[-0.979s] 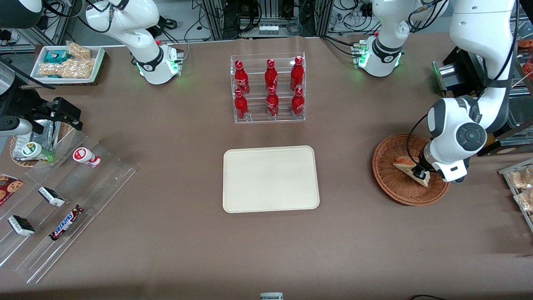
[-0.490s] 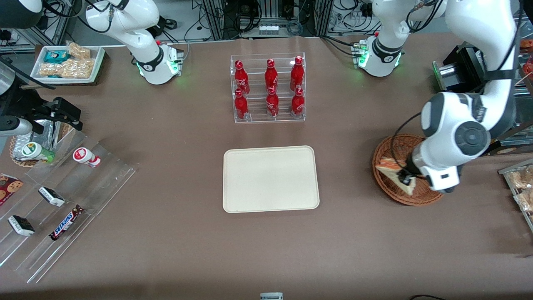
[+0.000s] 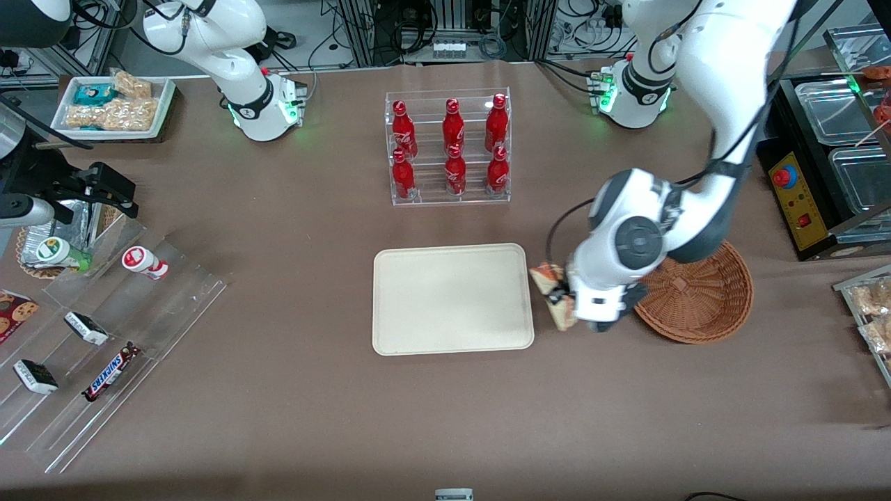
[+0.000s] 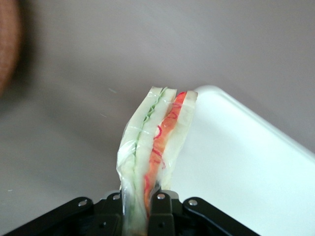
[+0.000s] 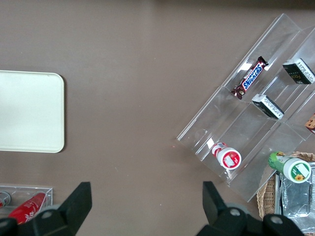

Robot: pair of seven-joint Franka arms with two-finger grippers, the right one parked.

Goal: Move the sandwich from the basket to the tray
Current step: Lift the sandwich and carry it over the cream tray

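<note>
A brown desk seen from the front. Toward the parked arm's end lies a clear stepped display holding snack bars and small pots. At the middle, farther from the camera, a clear rack of red bottles stands. Nearer the camera than the rack, the cream tray lies flat and bare. Just beside the tray's edge on the working arm's side, the claw hangs in the air, pinching the sandwich around its middle. The wrist view shows the sandwich clamped between the jaws, its bread, green and red-orange layers standing on edge inside clear wrap, its free tip reaching over the tray's rounded corner. Next along, the woven basket sits with nothing visible in it.

The sandwich appears to be over the tray's rim rather than its middle. Letting go here would likely drop it on the rim or onto the desk. The wrap also looks slippery, so the wedge could slide out or tip over on landing.
</note>
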